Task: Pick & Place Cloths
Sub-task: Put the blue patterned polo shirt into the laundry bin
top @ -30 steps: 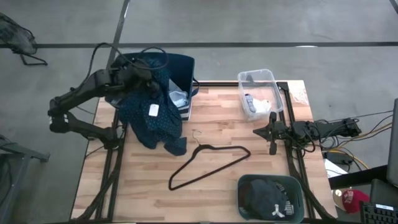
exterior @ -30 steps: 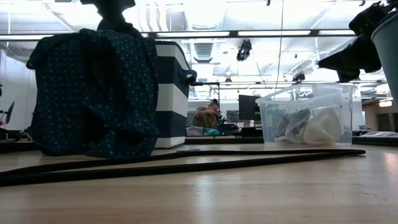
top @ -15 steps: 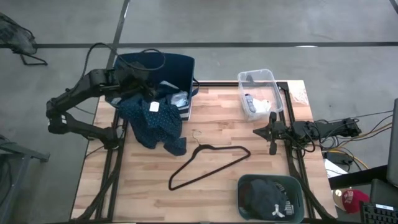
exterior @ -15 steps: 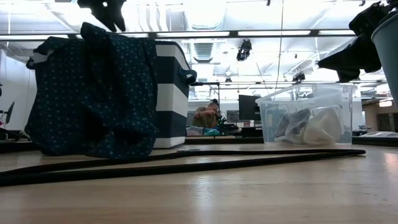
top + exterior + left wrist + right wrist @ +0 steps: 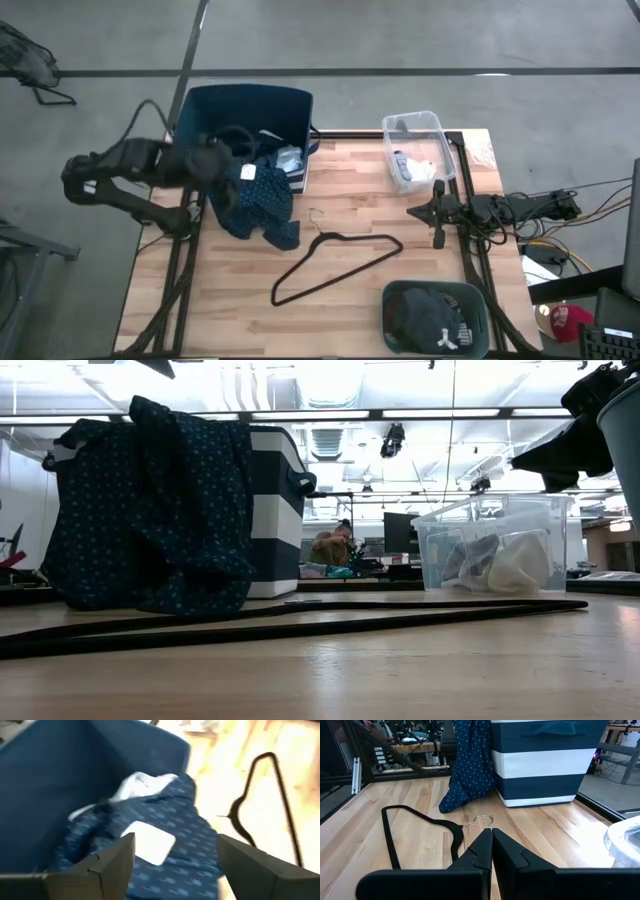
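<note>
Your left tool [image 5: 222, 160] sits at the upper left of the high view, just over the left rim of the navy striped bin [image 5: 255, 105], with its fingers [image 5: 112, 862] spread apart and nothing between them. The dark teal dotted garment [image 5: 255, 200] hangs half in, half out — its upper part lies over the bin's front edge with a white label [image 5: 247, 173] showing, and the rest spills down onto the worktop [image 5: 340, 205], ending just beside the hook of the black wire hanger [image 5: 335, 265]. In the low view the same garment [image 5: 150, 510] drapes down the bin's striped side to the worktop.

Your right tool [image 5: 438, 212] waits at the right-centre of the high view, above the worktop's right edge — its fingers [image 5: 480, 852] are pressed together, holding nothing. The clear tub [image 5: 415, 150] at upper right holds pale socks [image 5: 515, 570]. The dark green bin [image 5: 435, 315] at the lower right contains a black garment with white logo [image 5: 435, 325].
</note>
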`<state>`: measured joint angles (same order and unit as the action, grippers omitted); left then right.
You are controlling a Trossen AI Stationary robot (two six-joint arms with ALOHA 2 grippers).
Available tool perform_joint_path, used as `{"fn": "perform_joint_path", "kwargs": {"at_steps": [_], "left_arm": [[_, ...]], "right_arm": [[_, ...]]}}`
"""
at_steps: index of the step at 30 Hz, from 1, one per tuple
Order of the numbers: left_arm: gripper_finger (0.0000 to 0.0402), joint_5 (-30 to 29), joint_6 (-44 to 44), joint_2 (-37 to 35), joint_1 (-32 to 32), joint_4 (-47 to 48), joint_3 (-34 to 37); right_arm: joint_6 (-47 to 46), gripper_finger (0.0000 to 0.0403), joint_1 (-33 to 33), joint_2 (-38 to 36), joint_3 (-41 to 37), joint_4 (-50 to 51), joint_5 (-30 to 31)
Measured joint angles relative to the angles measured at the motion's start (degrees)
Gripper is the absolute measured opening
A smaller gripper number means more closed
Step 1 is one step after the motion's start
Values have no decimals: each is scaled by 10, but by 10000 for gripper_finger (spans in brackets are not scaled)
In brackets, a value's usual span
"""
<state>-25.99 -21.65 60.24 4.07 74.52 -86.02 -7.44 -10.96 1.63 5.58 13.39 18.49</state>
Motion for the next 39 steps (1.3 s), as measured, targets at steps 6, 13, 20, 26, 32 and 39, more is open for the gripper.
{"fn": "perform_joint_path", "kwargs": {"at_steps": [6,13,20,26,32,39], "left_arm": [[280,-85,-232,-6,171,43,65],[280,-164,-460,0,321,76,165],[280,-203,-594,-1,380,76,278],[280,-172,-675,-1,386,82,369],[276,-172,-744,-2,386,34,444],[275,-233,-809,-5,381,18,499]], "right_arm": [[0,8,0,0,0,0,0],[0,8,0,0,0,0,0],[0,8,0,0,0,0,0],[0,8,0,0,0,0,0],[0,8,0,0,0,0,0],[0,8,0,0,0,0,0]]}}
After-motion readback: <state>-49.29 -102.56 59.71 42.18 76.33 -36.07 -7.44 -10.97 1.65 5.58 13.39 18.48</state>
